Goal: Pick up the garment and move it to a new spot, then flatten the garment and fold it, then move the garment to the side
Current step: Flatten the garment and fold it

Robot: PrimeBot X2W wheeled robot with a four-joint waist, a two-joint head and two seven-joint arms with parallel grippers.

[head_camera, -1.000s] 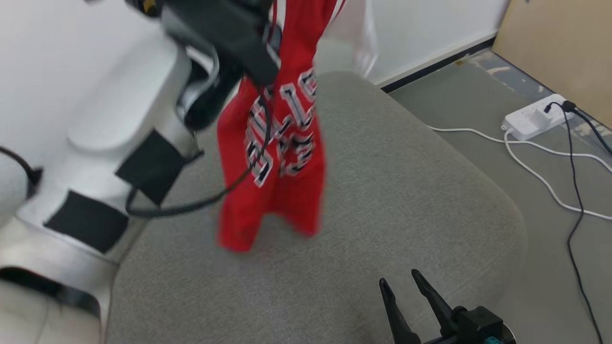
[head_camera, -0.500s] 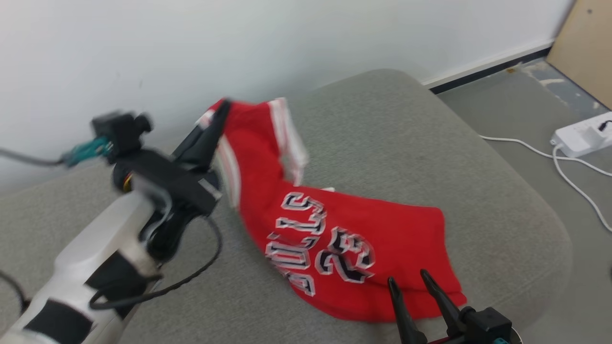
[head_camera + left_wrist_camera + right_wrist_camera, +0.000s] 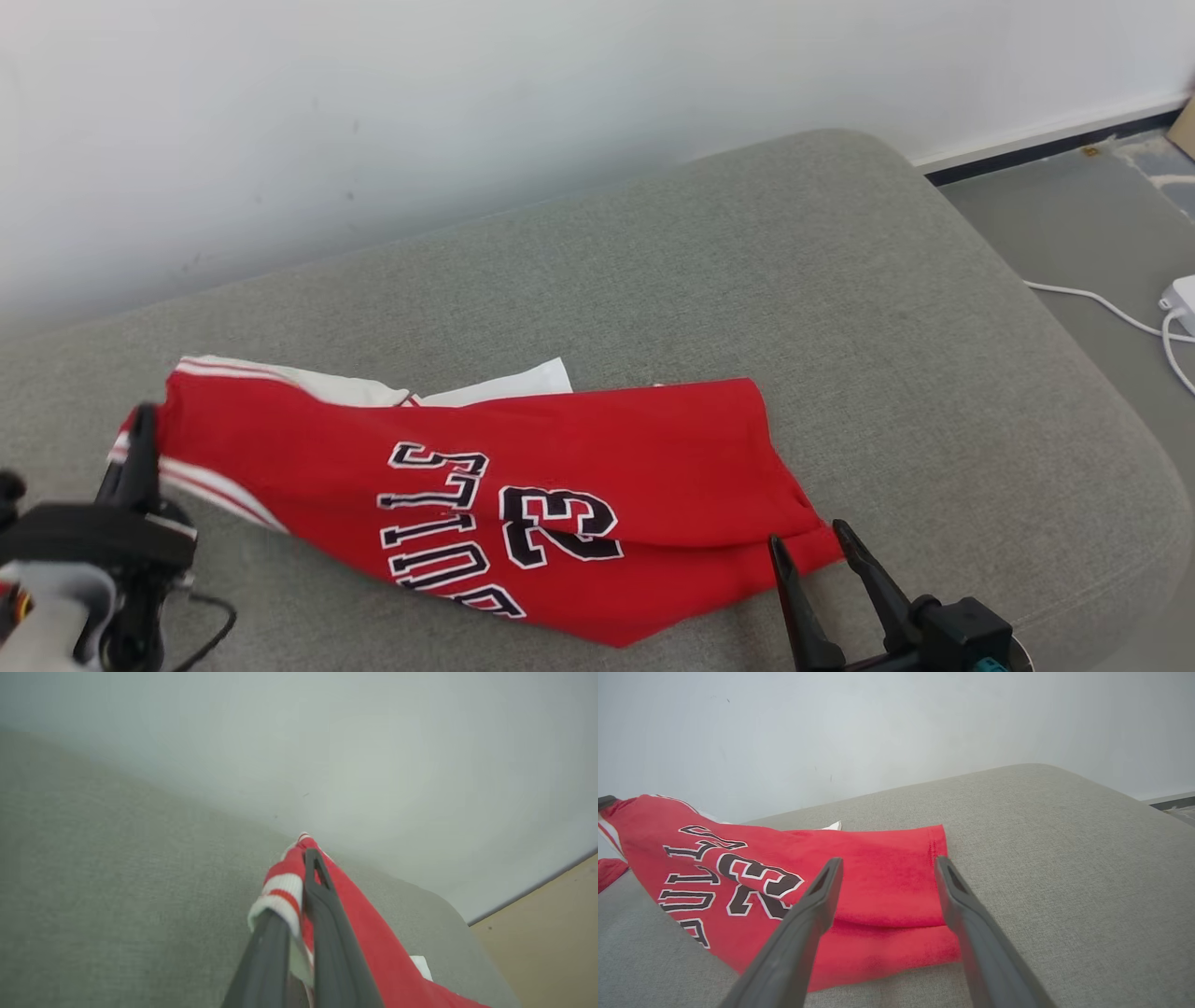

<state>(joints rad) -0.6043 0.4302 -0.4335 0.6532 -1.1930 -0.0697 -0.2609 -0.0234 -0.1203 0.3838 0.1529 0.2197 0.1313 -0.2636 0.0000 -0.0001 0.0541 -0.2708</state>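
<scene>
A red jersey (image 3: pixel 523 476) with black-and-white lettering and white striped trim lies spread across the grey cushion (image 3: pixel 747 280). My left gripper (image 3: pixel 140 439) is shut on the jersey's striped left edge, low over the cushion; the left wrist view shows the trim (image 3: pixel 285 891) pinched between the two fingers (image 3: pixel 327 914). My right gripper (image 3: pixel 808 551) stands open at the lower right, just in front of the jersey's right hem (image 3: pixel 887 882), with nothing between its fingers.
A white wall (image 3: pixel 467 112) runs behind the cushion. The cushion's rounded right edge drops to a grey floor (image 3: pixel 1074 205) with a white cable (image 3: pixel 1102 313) and a power strip (image 3: pixel 1181 299) at the far right.
The left gripper has swung down and to the left with the jersey, laying it flat across the cushion. The camera has also shifted. The right gripper has stayed open.
</scene>
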